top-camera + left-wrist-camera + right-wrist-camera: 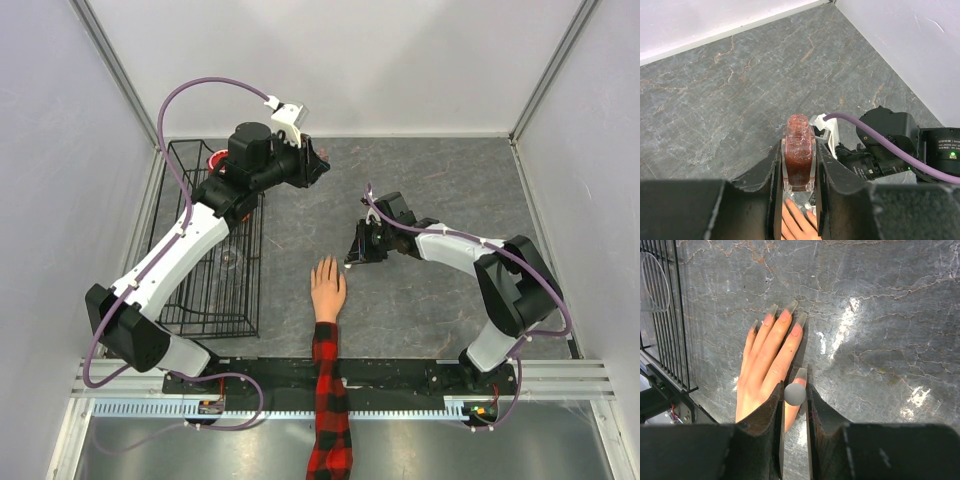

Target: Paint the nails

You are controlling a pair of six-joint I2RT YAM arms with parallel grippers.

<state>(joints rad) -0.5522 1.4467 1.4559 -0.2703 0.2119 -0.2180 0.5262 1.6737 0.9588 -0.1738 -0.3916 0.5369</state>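
On the desk [450, 180] the mannequin hand [327, 290] lies flat, fingers pointing away from the robot; the left hand [799, 149] pinches the bottle [799, 165] far off, and the right hand [794, 386], pinching the brush cap [795, 395], is right by the nails [789, 310].

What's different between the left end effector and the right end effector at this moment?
The left end effector clamps a small bottle of reddish-brown polish; the right end effector clamps a small grey round knob. The left end effector is farther back on the table, away from the mannequin hand; the right end effector is over its thumb. Both have black fingers shut on something.
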